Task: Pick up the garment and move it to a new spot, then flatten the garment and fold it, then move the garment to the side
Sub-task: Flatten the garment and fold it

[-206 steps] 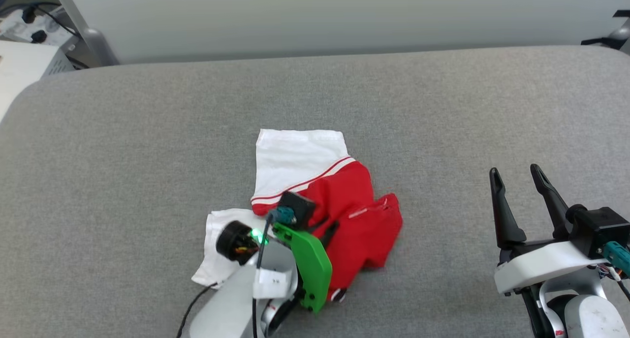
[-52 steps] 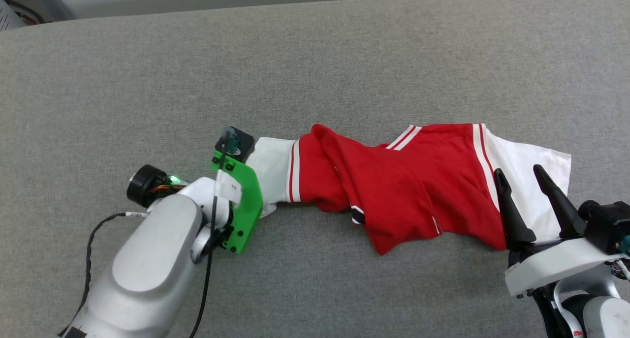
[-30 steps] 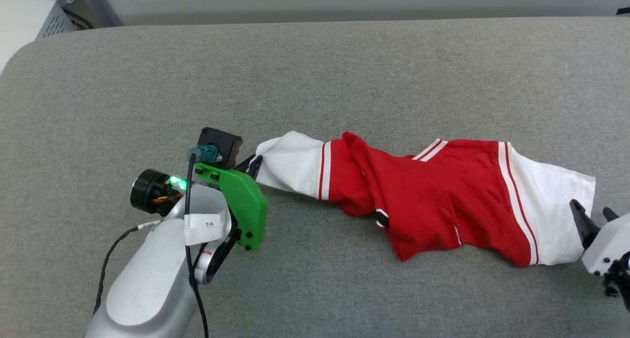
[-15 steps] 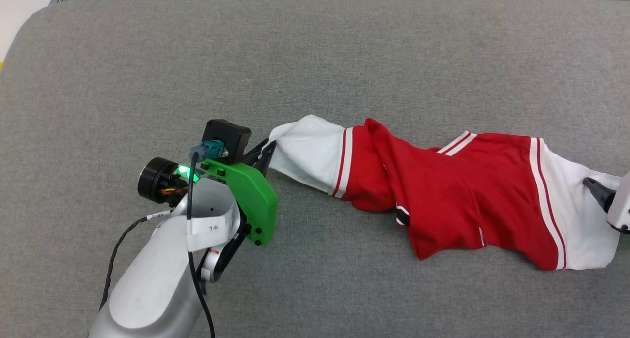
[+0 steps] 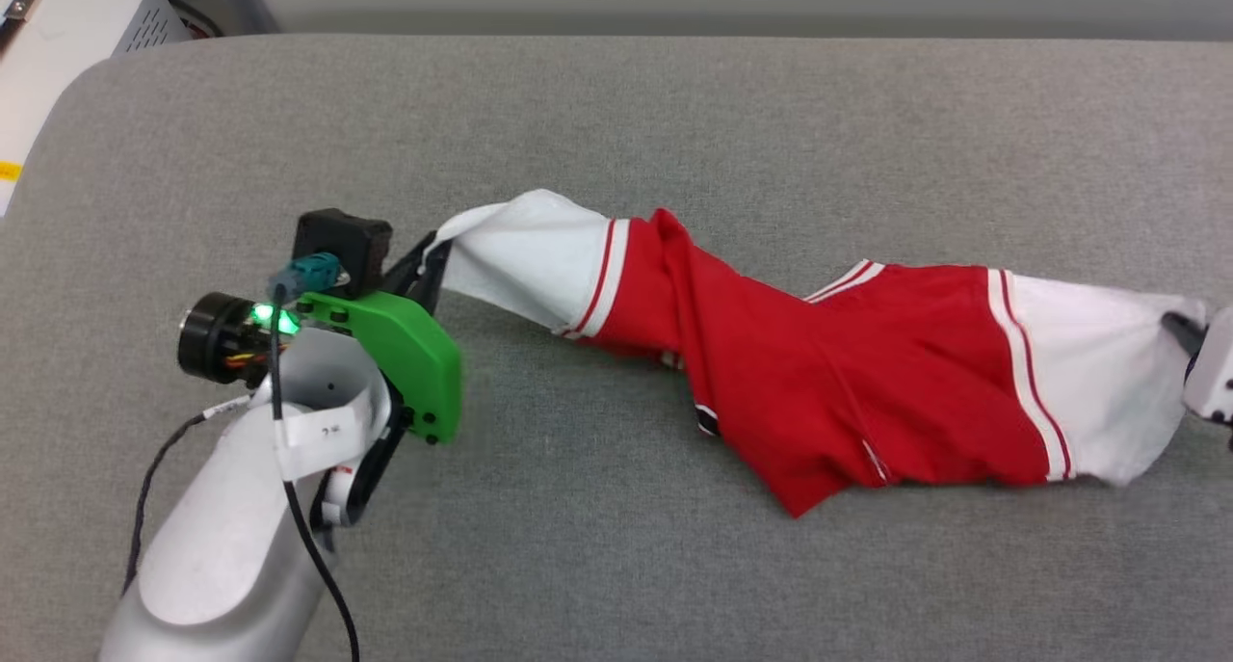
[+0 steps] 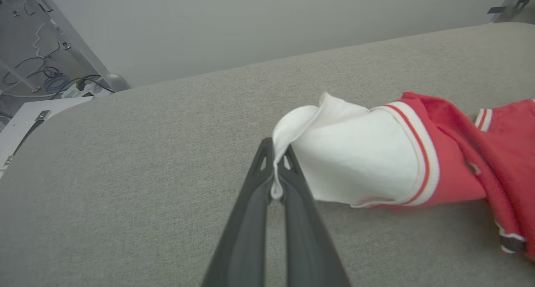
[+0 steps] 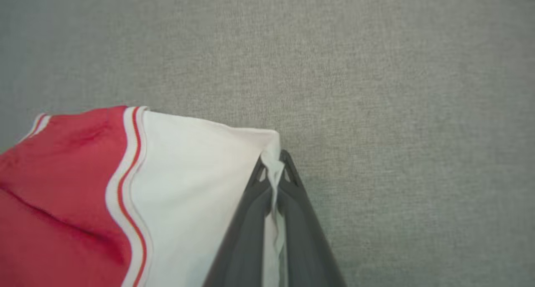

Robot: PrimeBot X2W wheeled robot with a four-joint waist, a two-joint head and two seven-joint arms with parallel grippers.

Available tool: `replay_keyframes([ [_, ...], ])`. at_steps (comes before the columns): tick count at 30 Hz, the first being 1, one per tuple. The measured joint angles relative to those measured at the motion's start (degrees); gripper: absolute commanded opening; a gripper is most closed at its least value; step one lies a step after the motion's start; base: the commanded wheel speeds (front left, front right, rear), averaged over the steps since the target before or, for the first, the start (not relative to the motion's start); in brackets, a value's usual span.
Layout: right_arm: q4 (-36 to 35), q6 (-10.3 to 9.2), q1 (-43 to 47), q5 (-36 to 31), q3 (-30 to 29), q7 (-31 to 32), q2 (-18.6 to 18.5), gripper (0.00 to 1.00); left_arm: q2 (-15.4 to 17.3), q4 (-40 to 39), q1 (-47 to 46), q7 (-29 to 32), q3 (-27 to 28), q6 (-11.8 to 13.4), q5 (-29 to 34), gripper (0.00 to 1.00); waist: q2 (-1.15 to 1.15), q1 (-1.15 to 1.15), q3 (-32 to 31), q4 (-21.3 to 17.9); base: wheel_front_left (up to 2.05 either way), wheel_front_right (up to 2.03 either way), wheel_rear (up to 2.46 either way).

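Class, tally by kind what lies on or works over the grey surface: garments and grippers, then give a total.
T-shirt: 1
Grippers: 2 (left gripper, right gripper, each shut on a white sleeve)
Total: 3

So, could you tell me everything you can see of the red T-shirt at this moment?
The T-shirt is soft, knit-looking cloth, red in the body, with white short sleeves and thin red-and-white stripe trim at the sleeve seams. It is stretched sideways across the grey padded surface, twisted and creased in the middle, not flat. The left gripper is shut on the edge of one white sleeve, the right gripper on the other sleeve. Its red middle sags onto the surface.
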Motion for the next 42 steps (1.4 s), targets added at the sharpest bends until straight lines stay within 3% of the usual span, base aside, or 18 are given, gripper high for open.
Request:
replay_keyframes([
  [7, -5.3, 0.05, -4.5, -4.5, -2.4, -3.5, -0.9, 0.0, 2.5, 4.4, -4.0, -3.0, 3.3, -0.3, -0.1, 0.0, 0.0, 0.0, -3.7, -0.9, 0.0, 0.0, 0.0],
  [18, -6.4, 0.07, -16.6, -11.1, -1.4, -7.4, 1.7, 0.0, 3.1, 21.0, -20.8, -11.9, 5.6, -4.9, -0.9, 0.0, 0.0, 0.0, -5.6, -2.6, 0.0, 0.0, 0.0],
  [32, 3.8, 0.07, -45.0, -18.0, -1.0, -18.1, 3.9, 0.0, 3.4, 36.7, -51.9, -20.0, 5.3, -5.5, 4.6, 0.0, 0.0, 0.0, 3.0, -3.8, 0.0, 0.0, 0.0],
  [42, 12.4, 0.07, -63.2, -21.2, 1.5, -24.6, 5.7, 0.0, 3.6, 43.1, -65.9, -24.5, 5.6, -4.6, 5.6, 0.0, 0.0, 0.0, 11.5, -4.6, 0.0, 0.0, 0.0],
])
